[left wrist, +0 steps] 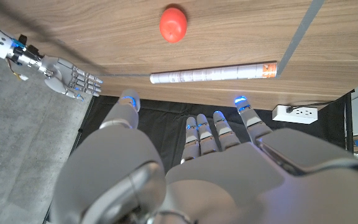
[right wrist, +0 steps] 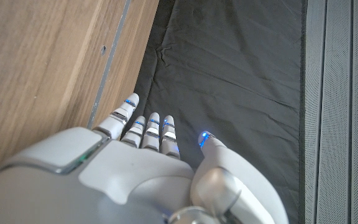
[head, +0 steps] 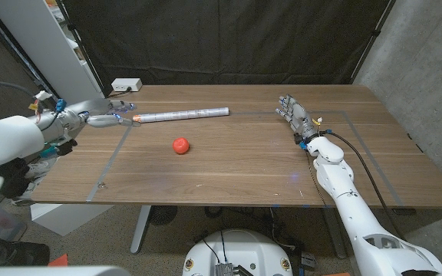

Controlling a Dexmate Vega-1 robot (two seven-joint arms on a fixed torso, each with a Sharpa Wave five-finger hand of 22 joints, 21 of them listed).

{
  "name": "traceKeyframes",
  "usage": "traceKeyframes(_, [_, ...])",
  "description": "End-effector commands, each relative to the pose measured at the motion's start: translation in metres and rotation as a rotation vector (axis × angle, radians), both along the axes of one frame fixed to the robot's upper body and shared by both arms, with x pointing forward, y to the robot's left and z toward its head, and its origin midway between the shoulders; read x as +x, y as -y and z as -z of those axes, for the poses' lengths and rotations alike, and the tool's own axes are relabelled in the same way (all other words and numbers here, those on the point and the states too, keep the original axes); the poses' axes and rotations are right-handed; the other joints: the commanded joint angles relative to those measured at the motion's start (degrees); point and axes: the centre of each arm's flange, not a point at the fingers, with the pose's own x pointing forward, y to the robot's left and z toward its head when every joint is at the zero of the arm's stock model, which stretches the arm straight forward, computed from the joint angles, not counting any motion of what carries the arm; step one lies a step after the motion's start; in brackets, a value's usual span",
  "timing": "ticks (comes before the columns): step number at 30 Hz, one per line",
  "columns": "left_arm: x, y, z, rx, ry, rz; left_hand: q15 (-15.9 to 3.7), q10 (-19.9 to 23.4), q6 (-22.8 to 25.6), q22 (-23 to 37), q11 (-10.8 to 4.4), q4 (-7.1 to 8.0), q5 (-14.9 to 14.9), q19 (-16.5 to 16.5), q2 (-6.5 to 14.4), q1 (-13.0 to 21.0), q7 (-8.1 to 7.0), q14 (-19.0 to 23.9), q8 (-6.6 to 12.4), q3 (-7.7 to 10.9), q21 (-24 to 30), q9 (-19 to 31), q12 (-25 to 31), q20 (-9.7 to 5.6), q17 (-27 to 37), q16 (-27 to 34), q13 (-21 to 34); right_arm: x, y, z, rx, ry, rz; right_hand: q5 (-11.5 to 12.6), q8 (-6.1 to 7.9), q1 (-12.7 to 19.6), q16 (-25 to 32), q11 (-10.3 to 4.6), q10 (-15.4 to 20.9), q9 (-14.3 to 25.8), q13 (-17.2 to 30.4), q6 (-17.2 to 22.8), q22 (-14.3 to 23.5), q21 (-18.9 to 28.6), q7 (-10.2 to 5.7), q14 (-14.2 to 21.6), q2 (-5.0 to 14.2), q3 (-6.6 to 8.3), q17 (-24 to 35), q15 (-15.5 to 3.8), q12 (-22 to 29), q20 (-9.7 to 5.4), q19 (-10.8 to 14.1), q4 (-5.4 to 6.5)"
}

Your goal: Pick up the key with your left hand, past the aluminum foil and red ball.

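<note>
Wooden worktop (head: 244,165) was noted with a long silver roll of aluminum foil (head: 183,114) lying across its far half and a small red ball (head: 179,145) just in front of it, apart from the roll. The key could not be made out with any certainty; a small dark speck (head: 100,185) was seen on the grey tape line near the front left edge, too small to identify.

The left hand (head: 102,119) was held at the roll's left end, fingers stretched out and apart, nothing held; whether a fingertip touched the roll could not be told. The right hand (head: 294,115) was at the far right, fingers straight, nothing held.

Handling, as judged: a key is expected to be light, stiff, thin and smooth, lying flat and so hard to get under. It would best be pinched at the broad bow between thumb and a fingertip, one edge being tipped up first. Slipping or skidding away is the likely fault.
</note>
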Motion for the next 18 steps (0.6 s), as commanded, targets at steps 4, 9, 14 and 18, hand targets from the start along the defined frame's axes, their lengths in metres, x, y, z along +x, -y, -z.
traceKeyframes(4, [-0.009, 0.006, -0.003, 0.098, -0.101, -0.046, -0.06, 1.6, 1.5, 0.1, 0.06, -0.17, 0.6, 1.0, -0.5, 1.5, -0.26, 0.7, 0.62, -0.41, 0.3, 0.2, 0.8, -0.06, 0.1, 0.1, 0.2, 0.006, -0.004, 0.001, 0.000, -0.006, -0.005, 0.2, 0.33, -0.4, 0.1, -0.20, 0.3, 0.3, 0.3, 0.3, 0.2, 0.1, -0.15, 0.5, 0.53, 0.40, 0.1, -1.29, 0.1, -2.24, 0.4, -0.08])
traceKeyframes(9, [-0.012, 0.005, -0.003, 0.127, -0.116, -0.063, -0.34, 1.8, 2.3, 0.1, -0.21, -0.09, 0.6, 1.2, -0.6, 2.2, -0.70, 1.1, 0.81, -0.58, 0.3, 0.3, 0.9, -0.25, 0.0, 0.2, 0.3, 0.004, -0.007, 0.000, 0.005, 0.006, -0.007, 0.2, 0.34, -0.4, 0.1, 0.00, 0.4, 0.3, 0.3, 0.4, 0.2, 0.1, -0.13, 0.5, 0.49, 0.43, 0.1, -1.25, 0.1, -2.23, 0.4, -0.09])
traceKeyframes(14, [-0.012, 0.005, -0.001, 0.173, -0.137, -0.093, -0.43, 1.6, 1.9, 0.1, -0.21, -0.08, 0.6, 1.3, -0.6, 2.7, -0.63, 1.2, 0.59, -0.58, 0.3, 0.3, 0.8, -0.20, 0.0, 0.1, 0.3, -0.001, -0.010, -0.005, 0.009, 0.028, -0.007, 0.2, 0.35, -0.4, 0.2, -0.18, 0.6, 0.3, 0.3, 0.4, 0.2, 0.2, -0.18, 0.6, 0.43, 0.44, 0.1, -1.44, 0.2, -2.37, 0.6, -0.10])
traceKeyframes(18, [-0.012, 0.006, 0.002, 0.198, -0.147, -0.101, -0.65, 1.7, 2.0, 0.1, -0.35, -0.08, 0.6, 1.6, -0.3, 3.3, -0.87, 1.3, 0.54, -0.49, 0.3, 0.3, 0.9, -0.40, 0.0, 0.1, 0.4, -0.005, -0.011, -0.007, 0.016, 0.042, -0.005, 0.2, 0.41, -0.5, 0.2, -0.25, 0.8, 0.3, 0.3, 0.6, 0.2, 0.2, -0.15, 0.8, 0.38, 0.45, 0.0, -1.52, 0.2, -2.36, 0.8, -0.12])
